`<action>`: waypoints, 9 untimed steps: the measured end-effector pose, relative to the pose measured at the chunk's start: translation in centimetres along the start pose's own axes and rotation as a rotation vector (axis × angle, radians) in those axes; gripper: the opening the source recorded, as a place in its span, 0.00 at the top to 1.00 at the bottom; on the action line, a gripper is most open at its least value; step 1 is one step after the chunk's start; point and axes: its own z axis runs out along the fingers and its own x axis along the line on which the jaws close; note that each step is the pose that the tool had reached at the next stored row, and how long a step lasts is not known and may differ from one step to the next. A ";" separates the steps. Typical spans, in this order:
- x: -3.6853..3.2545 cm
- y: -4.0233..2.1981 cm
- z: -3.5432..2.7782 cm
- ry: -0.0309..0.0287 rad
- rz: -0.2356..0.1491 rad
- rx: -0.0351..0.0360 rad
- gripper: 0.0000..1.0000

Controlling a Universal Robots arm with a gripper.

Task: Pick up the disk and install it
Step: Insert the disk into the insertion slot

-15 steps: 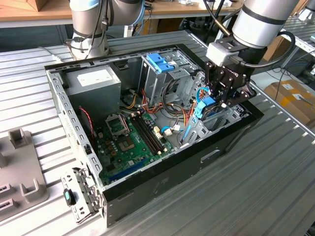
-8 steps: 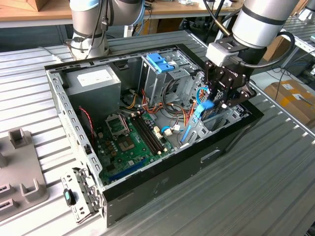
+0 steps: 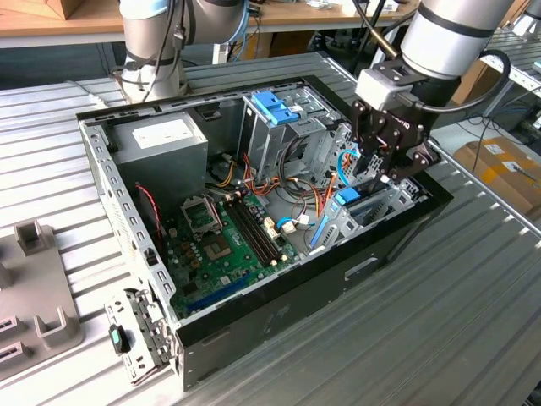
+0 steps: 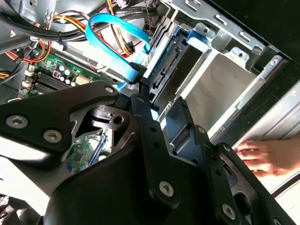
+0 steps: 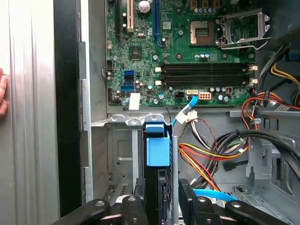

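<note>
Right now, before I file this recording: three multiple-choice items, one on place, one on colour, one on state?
1. The black end effector hangs over: A the grey power supply; B the metal drive bay; C the slatted table.
2. The rectangular metal disk has a plastic rail coloured: A light blue; B red; C green.
3. The black metal computer case is: A closed; B upside down; C open-sided.
B, it sits above the bay; A, the rail shows light blue; C, the green motherboard lies exposed.

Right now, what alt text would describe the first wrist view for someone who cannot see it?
A black end effector holds its fingers open at a flat metal disk with a light blue rail, on edge at a grey metal bay, with a green circuit board beyond.
</note>
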 end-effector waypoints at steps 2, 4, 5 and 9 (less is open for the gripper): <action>0.01 -0.01 -0.41 0.0001 0.000 0.0000 0.58; 0.03 -0.01 -0.79 0.0001 0.000 0.0000 0.58; 0.03 -0.01 -0.97 0.0002 0.000 0.0000 0.58; 0.05 -0.02 -1.53 0.0000 0.000 0.0000 0.58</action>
